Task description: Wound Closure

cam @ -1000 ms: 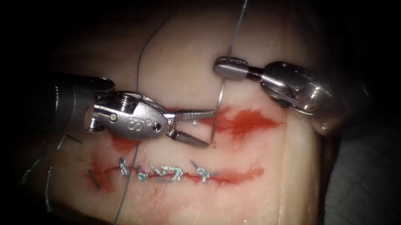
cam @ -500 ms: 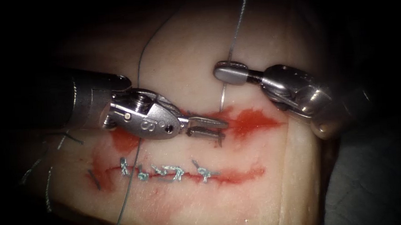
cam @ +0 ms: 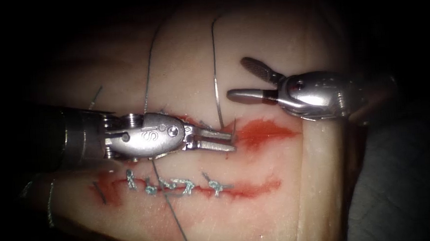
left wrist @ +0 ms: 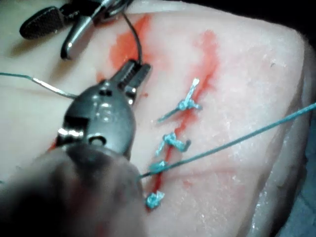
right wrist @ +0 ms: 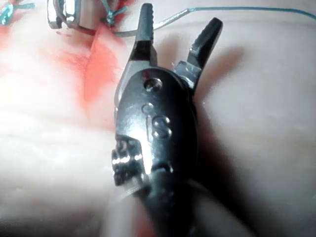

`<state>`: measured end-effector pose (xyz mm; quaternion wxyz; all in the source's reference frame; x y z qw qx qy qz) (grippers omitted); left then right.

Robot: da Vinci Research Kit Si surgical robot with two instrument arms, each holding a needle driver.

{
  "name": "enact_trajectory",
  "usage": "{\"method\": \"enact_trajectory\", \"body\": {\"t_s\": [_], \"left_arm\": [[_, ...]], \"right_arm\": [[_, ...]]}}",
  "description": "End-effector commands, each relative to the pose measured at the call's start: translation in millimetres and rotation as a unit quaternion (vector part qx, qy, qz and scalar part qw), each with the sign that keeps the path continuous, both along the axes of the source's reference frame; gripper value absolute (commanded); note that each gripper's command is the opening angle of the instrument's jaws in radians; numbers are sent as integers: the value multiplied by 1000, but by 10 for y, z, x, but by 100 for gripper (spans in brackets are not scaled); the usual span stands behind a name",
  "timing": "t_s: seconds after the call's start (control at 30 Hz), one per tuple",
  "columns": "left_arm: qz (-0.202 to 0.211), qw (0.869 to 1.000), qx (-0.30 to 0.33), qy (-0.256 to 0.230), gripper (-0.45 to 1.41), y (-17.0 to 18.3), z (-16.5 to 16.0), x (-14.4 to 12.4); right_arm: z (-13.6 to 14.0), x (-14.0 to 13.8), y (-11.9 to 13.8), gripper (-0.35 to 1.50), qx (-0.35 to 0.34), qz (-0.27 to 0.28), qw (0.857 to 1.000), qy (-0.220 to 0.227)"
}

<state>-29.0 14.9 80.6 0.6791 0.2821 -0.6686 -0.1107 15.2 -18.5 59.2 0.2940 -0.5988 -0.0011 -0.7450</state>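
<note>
The thin curved steel needle point(cam: 217, 93) is gripped near its tip by the left silver needle driver point(cam: 228, 139), arcing upward across bare pale pork tissue point(cam: 186, 62); the right silver needle driver point(cam: 240, 79) is spread, empty, just beside it.

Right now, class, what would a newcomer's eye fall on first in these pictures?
The two tools meeting over the upper cut in the tissue: the left tool has its jaws shut on the needle at the red fluid, while the right tool hangs open and holds nothing just to the right. Below them, a row of tied stitches closes the lower cut.
</note>
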Motion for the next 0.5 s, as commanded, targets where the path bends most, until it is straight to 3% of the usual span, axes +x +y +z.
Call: {"method": "enact_trajectory", "body": {"t_s": [0.03,0.17,0.23,0.3,0.33,0.37,0.43,0.5], "left_arm": [[-10,1000,27,-11,-45,4,1,-5],[-57,980,173,-84,-45,19,-21,0],[-73,955,269,-106,-45,27,-34,5],[-81,919,366,-124,-45,37,-47,13],[-94,908,383,-141,-45,47,-57,22],[-94,908,383,-141,-45,47,-57,22],[-122,894,398,-166,-45,59,-65,36],[-131,865,451,-175,-45,72,-71,51]], "right_arm": [[2,6,6,140,-11,1,1000,-7],[-5,1,14,140,-21,7,999,-23],[-8,-1,17,140,-25,11,999,-25],[-10,-3,19,138,-25,16,999,-25],[-10,-3,19,135,-25,21,999,-25],[-10,-3,19,135,-25,21,999,-25],[-10,-2,18,135,-26,21,999,-25],[-10,0,17,135,-26,22,999,-26]]}}
